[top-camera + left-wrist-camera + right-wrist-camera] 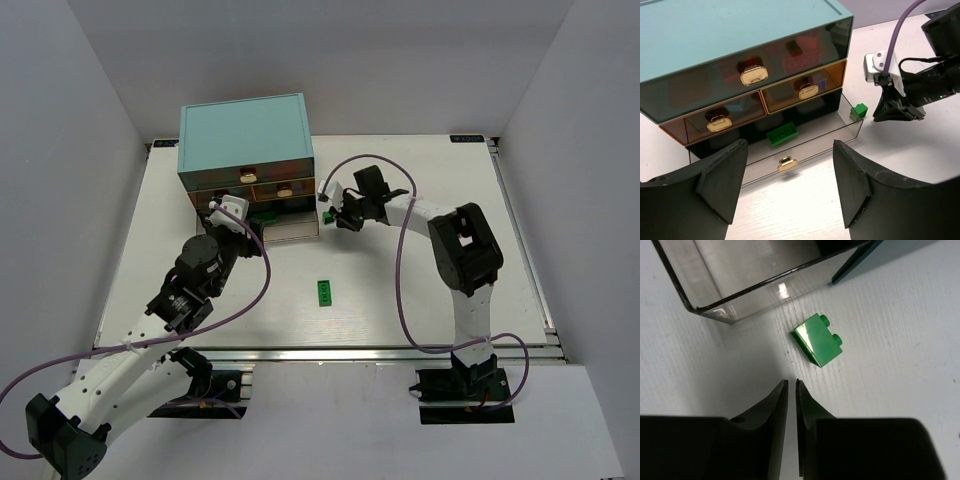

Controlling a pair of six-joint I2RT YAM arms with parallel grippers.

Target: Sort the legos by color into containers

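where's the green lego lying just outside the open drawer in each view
Top external: green lego mid-frame, just right of the open drawer.
Left wrist: right of centre, at the drawer's front corner.
Right wrist: centre, above the right gripper.
Shared landmark: the drawer's clear corner.

Top camera high overhead, both wrist cameras close, sharing open drawer (820, 150)

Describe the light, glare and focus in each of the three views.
Top external: soft, even light, only faint shadows on the table. Left wrist: knobs glint; the near jaws are dark and soft. Right wrist: white glare on the green brick and the clear drawer wall; jaws nearly black.
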